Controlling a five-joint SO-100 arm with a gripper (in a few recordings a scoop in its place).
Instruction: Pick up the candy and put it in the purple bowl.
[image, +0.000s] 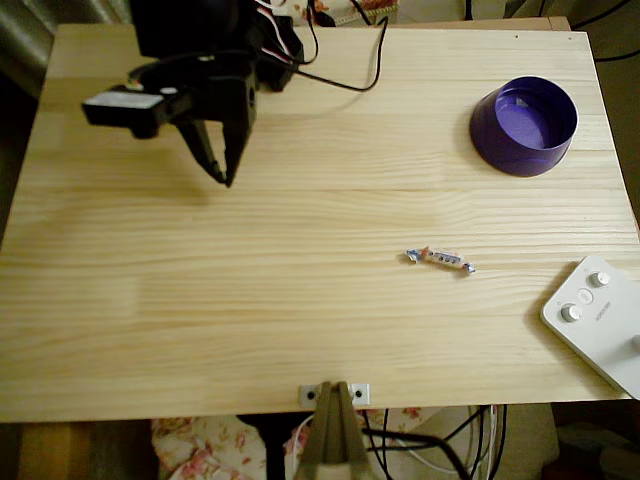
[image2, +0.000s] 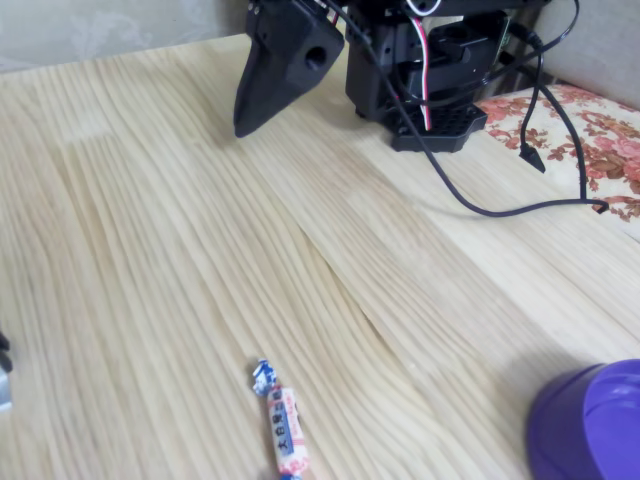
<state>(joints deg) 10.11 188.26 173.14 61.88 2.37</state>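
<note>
The candy (image: 440, 259) lies on the bench (image: 300, 320), well apart from the bowl (image: 524, 126). The tool (image: 222, 175) hangs empty, fingers closed. The fixed view cuts off the bowl.

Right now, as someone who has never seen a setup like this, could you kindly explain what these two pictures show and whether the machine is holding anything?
The black machine is a small robot arm ending in a two-finger gripper, a pincer for picking things up. One picture comes from a camera looking straight down at the wooden table; the other comes from a low camera at table level, facing the arm's base. On the table lie a tiny wrapped candy, a purple bowl towards the far right corner in the overhead view, and a white device with round buttons at the right edge. The gripper hangs over the left part of the table in the overhead view, well away from the candy, with its fingers closed and nothing between them. So nothing is held yet, and the bowl looks empty.
</note>
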